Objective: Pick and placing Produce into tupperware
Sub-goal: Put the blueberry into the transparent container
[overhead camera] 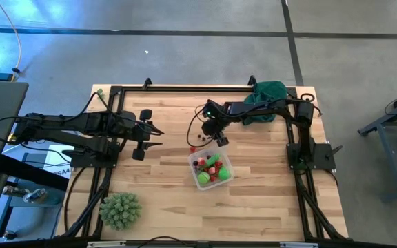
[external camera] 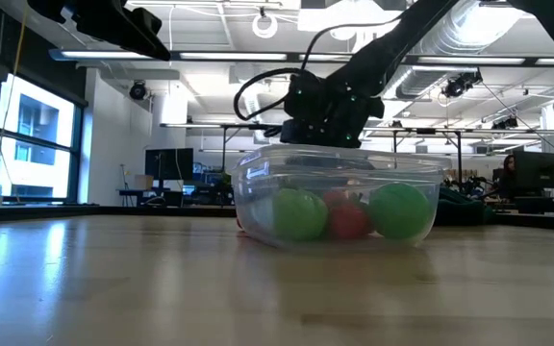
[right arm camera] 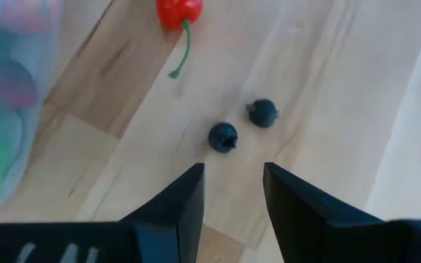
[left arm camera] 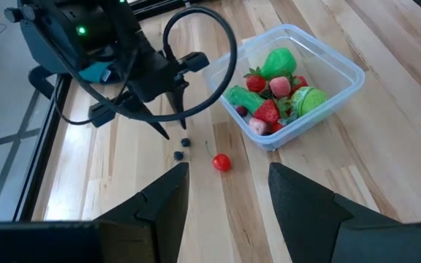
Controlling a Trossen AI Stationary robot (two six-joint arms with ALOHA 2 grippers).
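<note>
Two small round dark berries point(right arm camera: 224, 136) lie just ahead of the right claw point(right arm camera: 232, 191), parted and empty, beside a glossy red cherry point(right arm camera: 178, 10) near the clear rounded tupperware point(overhead camera: 226, 162) on the wooden desk point(overhead camera: 164, 172); left claw point(overhead camera: 155, 136) waits apart, open.

One camera looks straight down on the whole table point(overhead camera: 253, 207), one sits level at its surface, and both wrist cameras look down at the berries and cherry by the tupperware point(left arm camera: 340, 68).
</note>
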